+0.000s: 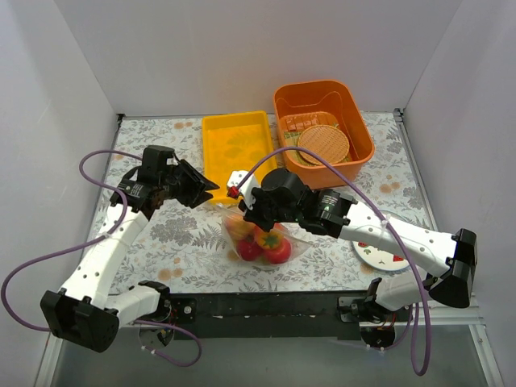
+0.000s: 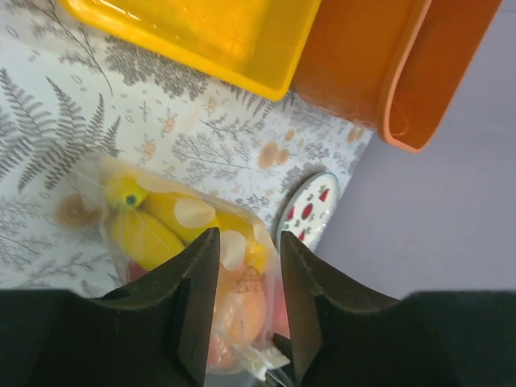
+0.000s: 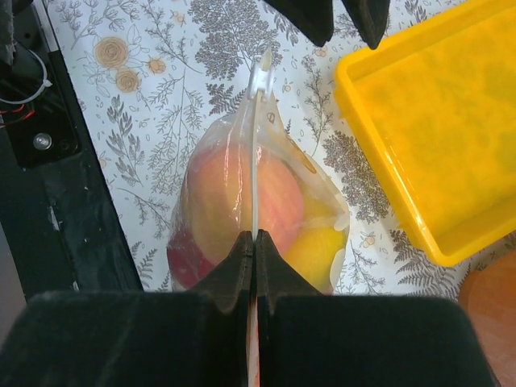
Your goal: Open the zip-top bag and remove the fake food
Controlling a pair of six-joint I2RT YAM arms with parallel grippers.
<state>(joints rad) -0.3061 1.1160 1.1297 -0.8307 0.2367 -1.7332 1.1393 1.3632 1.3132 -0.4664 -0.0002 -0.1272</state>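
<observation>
zip-top bag (image 1: 239,230) is hanging above the table (image 1: 173,238), holding the fake food (image 1: 270,247), red, yellow and orange pieces. beyond it the yellow tray (image 1: 238,145) is sitting beside the orange bin (image 1: 316,100), which is holding a woven disc (image 1: 324,143). the right gripper (image 3: 253,240) is pinching the bag's strip; the left gripper (image 2: 247,238) is hovering at its end, fingers slightly apart.

Yellow tray (image 1: 236,149), orange bin (image 1: 318,98), plate (image 1: 376,256)

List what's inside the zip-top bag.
The zip-top bag holds fake food: red, yellow, orange and peach pieces show. Any pieces underneath are covered, so the exact count is unclear.
</observation>
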